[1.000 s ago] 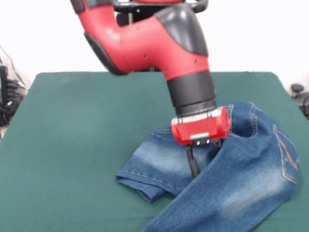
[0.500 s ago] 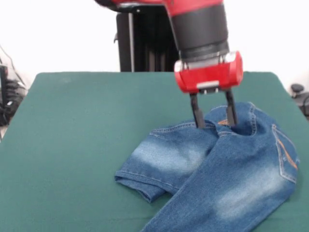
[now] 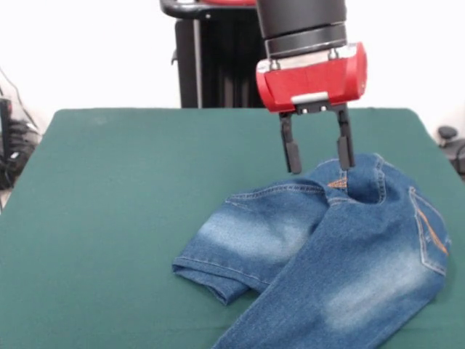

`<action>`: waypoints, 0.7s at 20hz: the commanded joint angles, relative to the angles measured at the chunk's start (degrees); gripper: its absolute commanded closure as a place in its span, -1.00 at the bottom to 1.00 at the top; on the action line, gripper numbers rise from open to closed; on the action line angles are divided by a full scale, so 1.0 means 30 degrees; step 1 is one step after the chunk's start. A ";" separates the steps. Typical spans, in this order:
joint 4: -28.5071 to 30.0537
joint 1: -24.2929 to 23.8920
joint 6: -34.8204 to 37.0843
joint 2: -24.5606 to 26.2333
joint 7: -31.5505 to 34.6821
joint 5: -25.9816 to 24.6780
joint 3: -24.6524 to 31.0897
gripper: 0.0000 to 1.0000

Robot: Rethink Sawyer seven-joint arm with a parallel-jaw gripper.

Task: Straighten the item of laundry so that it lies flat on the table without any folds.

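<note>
The blue denim jeans [image 3: 327,262] lie on the dark green table [image 3: 116,218] at the near right in the front view. One leg is folded across toward the left, its hem at the near middle. The other leg runs down off the bottom edge. A back pocket with orange stitching [image 3: 430,236] shows at the right. My gripper [image 3: 318,160] hangs open and empty high above the jeans, its two black fingers [image 3: 292,154] apart and clear of the cloth.
The black pedestal [image 3: 211,65] stands behind the table's far edge. Cables and dark gear [image 3: 13,145] lie off the table at the left. A dark object [image 3: 450,142] sits off the right edge.
My gripper has risen from the cloth to above the jeans. The folded leg lies almost as it did before.
</note>
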 commanded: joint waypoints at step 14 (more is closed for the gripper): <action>0.1169 -0.0672 -0.0296 0.2336 0.1219 -0.1067 -0.1373 -1.00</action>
